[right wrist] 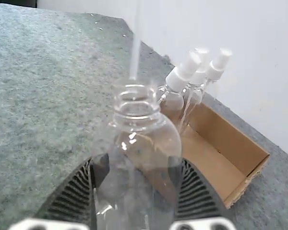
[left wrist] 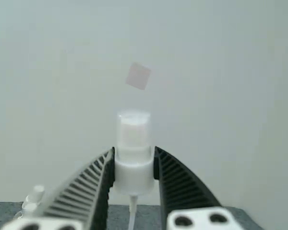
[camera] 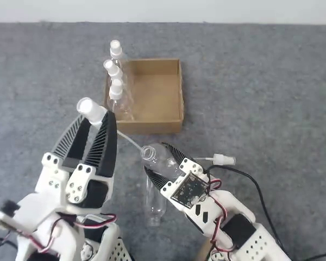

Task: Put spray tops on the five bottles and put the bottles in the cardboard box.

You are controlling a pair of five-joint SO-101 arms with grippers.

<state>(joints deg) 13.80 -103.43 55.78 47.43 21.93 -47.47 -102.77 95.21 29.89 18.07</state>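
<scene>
Left claw (left wrist: 133, 152) is closed on a spray top (left wrist: 133, 136), right claw (right wrist: 138, 162) on an uncapped bottle (right wrist: 141, 127). The tube (right wrist: 134, 43) below the left claw should be centred over that bottle before lowering.

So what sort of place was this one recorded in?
Probably a robotics lab bench: a grey felt-like table surface against a plain white wall, with a cardboard box and spray bottles staged before the left arm and right arm.
</scene>
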